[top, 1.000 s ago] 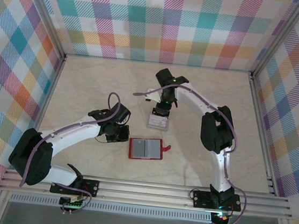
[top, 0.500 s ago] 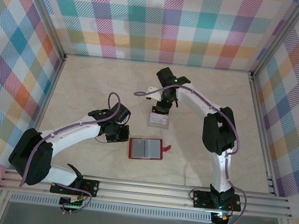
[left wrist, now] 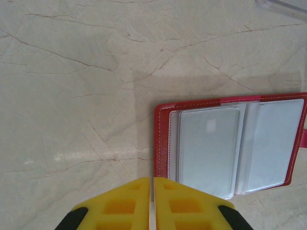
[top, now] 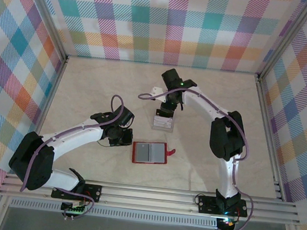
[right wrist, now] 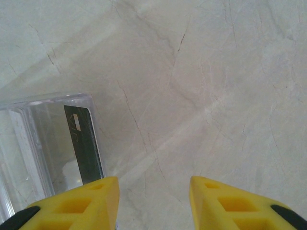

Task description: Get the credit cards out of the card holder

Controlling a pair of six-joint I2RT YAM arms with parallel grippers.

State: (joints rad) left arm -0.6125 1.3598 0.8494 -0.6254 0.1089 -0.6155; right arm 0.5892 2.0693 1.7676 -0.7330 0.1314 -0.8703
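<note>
The red card holder (top: 149,153) lies open and flat on the table, grey clear pockets up and snap tab (top: 171,151) to the right. In the left wrist view its left pocket (left wrist: 209,143) shows a pale, card-shaped rectangle. My left gripper (top: 127,140) is at the holder's left edge, its yellow fingers (left wrist: 120,201) shut with nothing between them. A credit card (right wrist: 85,146) with a dark band stands in a clear plastic box (top: 162,123). My right gripper (top: 165,113) hovers over the box's far edge, open and empty (right wrist: 153,201).
The clear box (right wrist: 29,143) sits just beyond the holder, mid-table. Checkered walls close in the back and both sides. An aluminium rail (top: 150,195) with the arm bases runs along the near edge. Bare marble tabletop (top: 89,91) stretches left and right.
The right gripper has drifted slightly toward the far side above the clear box. The left arm and the card holder have not moved.
</note>
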